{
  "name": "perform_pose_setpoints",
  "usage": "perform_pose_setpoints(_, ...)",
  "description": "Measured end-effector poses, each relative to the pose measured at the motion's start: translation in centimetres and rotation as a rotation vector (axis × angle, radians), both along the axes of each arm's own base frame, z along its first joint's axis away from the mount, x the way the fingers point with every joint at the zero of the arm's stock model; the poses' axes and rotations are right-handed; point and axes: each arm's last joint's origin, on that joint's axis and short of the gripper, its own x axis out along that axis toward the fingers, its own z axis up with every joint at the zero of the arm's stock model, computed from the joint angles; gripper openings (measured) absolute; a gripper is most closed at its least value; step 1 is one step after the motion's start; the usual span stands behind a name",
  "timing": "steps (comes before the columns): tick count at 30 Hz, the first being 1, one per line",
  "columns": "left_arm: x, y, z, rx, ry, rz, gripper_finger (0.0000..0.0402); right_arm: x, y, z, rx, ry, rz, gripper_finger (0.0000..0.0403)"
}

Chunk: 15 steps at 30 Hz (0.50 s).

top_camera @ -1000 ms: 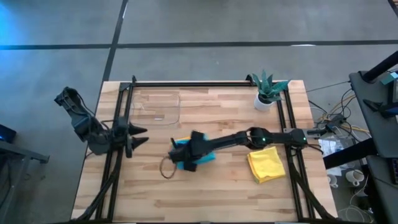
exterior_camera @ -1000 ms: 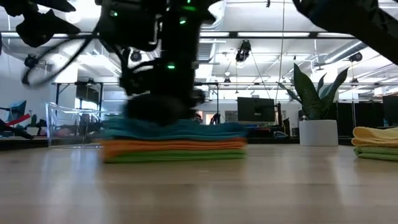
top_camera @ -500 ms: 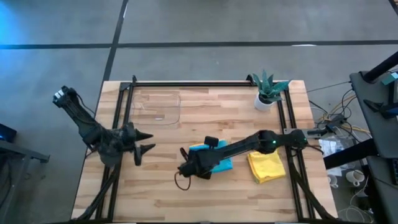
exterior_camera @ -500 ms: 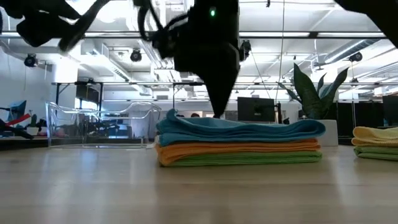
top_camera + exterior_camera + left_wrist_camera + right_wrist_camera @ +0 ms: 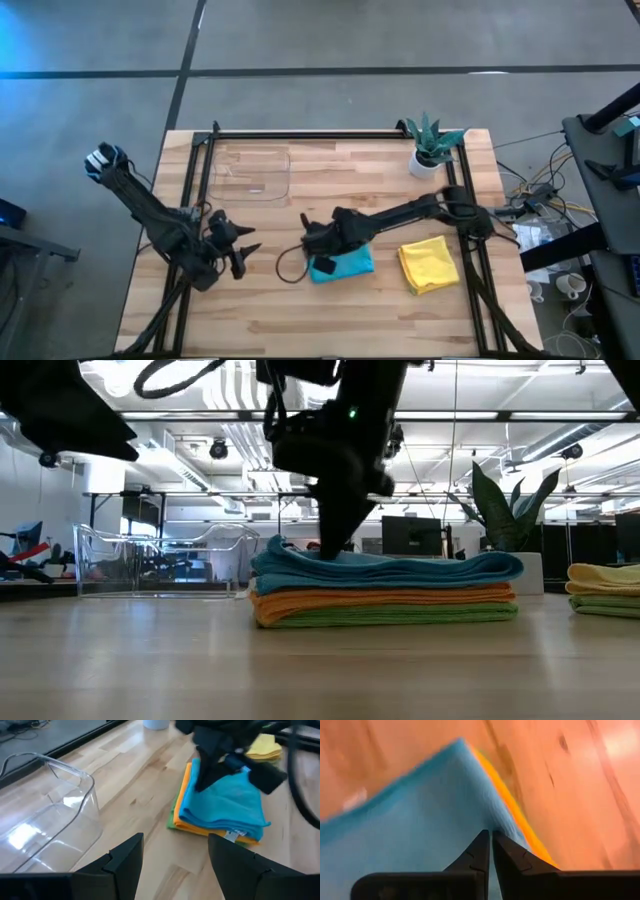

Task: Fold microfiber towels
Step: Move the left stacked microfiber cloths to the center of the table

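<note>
Right pincer (image 5: 330, 550) (closed) on teal towel (image 5: 400, 568) atop stack.

The setting was a robotics lab in an open industrial hall. A wooden worktop (image 5: 330, 310) on a black frame (image 5: 190, 190) stood on a polished concrete floor (image 5: 330, 40). Behind it, exposed ceiling ducts (image 5: 230, 435), strip lights (image 5: 560, 420) and desks with monitors (image 5: 410, 537) filled the room. Loose cables (image 5: 545, 195) lay beside the rig.
</note>
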Motion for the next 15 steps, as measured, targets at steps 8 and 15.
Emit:
perform_pose_setpoints(8,2.5,-2.9,-1.6,-0.003,0.069,-0.213,0.0206,0.8,-3.4,-3.3,0.008,-0.103,-0.024,0.0017)
perform_pose_setpoints(15,5.3,-4.1,-2.7,0.022,0.007,-0.222,0.0206,-0.2,-2.8,0.3,0.005,-0.15,0.019,0.0017)
